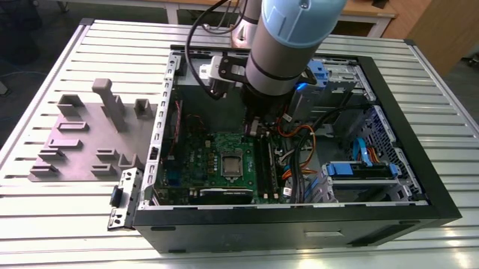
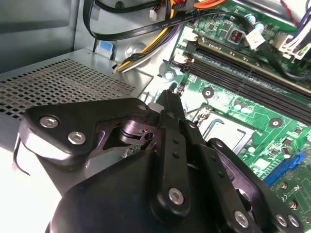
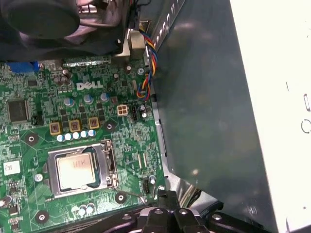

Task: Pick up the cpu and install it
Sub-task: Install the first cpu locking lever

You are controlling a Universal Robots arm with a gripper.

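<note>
The cpu (image 3: 75, 167) lies flat in the silver socket frame (image 3: 104, 167) on the green motherboard (image 3: 29, 141), silvery top up. In the exterior view the cpu (image 1: 230, 163) shows at the middle of the board inside the open case. My gripper (image 3: 163, 195) hangs above the board's edge by the case wall, off to one side of the socket and not touching the cpu. Its fingers are shut together with nothing between them. In the second wrist view the gripper (image 2: 171, 93) points at the board near the dark memory slots (image 2: 243, 73).
The black computer case (image 1: 299, 224) lies open on a slatted metal table (image 1: 75, 213). Cables (image 1: 299, 140), a blue-tabbed drive cage (image 1: 359, 171) and a fan (image 3: 43, 19) crowd the inside. A grey fixture block (image 1: 82, 134) stands at the exterior view's left.
</note>
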